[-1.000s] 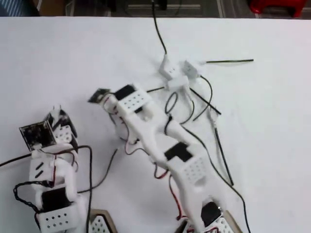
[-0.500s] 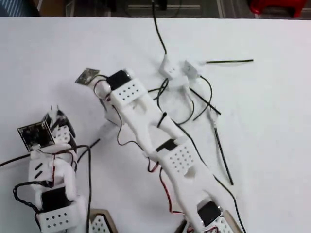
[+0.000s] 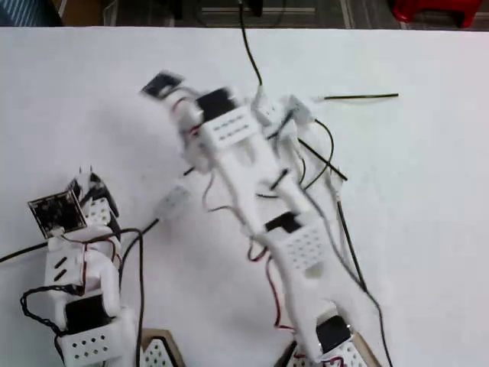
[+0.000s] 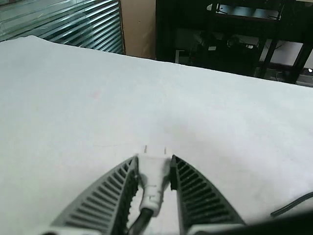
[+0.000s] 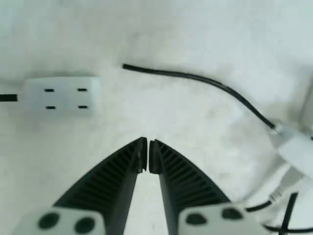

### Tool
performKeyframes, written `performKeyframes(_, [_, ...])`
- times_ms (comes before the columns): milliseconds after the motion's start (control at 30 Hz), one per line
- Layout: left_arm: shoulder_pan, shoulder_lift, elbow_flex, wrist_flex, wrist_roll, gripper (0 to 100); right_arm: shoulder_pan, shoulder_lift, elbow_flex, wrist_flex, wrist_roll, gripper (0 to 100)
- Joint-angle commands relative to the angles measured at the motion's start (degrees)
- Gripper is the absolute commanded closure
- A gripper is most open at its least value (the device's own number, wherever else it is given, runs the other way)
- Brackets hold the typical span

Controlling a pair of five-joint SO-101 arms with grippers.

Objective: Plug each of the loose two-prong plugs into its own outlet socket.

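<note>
left claw [image 4: 154, 161] clamping white two-prong plug [image 4: 152, 177] on its body, prongs free | plug probably light, rigid, slippery | right claw [image 5: 147, 147] closing together, empty | loose plug [image 3: 172, 200] lying seven o'clock of outlet sockets [image 3: 267, 107]

A white two-prong plug [image 4: 151, 177] sits pinched in the left claw [image 4: 154, 159], prongs pointing straight ahead. A white socket block [image 5: 62, 96] lies flat on the bench [image 5: 195, 29], four slots facing up. Two more white blocks [image 3: 267, 112] lie side by side at 1 o'clock from the bench's middle. A white piece [image 3: 172, 200] on a black cord lies at 9 o'clock.
</note>
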Motion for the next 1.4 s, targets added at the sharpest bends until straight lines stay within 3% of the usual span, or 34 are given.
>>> performKeyframes(0, [4.2, -0.2, -1.9, 2.9, -5.1, 98, 7.6, -10.6, 9.7, 0.5, -1.3, 98.0])
performKeyframes(133, [8.7, -0.2, -3.5, 6.6, -9.1, 98, 13.8, -16.8, 20.5, 0.4, -1.4, 98.0])
performKeyframes(333, [9.5, -0.1, -7.4, 11.0, -9.4, 98, 21.1, -23.2, 33.1, 0.2, -1.4, 98.0])
performKeyframes(633, [16.4, 0.0, -16.3, 15.9, -9.4, 98, 28.1, -26.3, 47.1, 0.0, -1.5, 98.0])
performKeyframes(800, [16.7, 3.5, -21.9, 15.5, -9.4, 98, 31.3, -25.9, 52.4, -1.7, -1.5, 98.0])
performKeyframes(933, [16.7, 18.9, -32.3, 14.4, -9.2, 98, 31.9, -26.0, 58.6, -7.1, -2.3, 98.0])
performKeyframes(1033, [16.7, 34.4, -44.0, 18.1, -9.1, 98, 31.6, -26.2, 63.8, -12.1, -6.2, 98.0])
performKeyframes(1367, [16.8, 80.5, -89.0, 46.2, -9.5, 98, 31.6, -26.4, 74.0, -23.2, -7.5, 98.0])
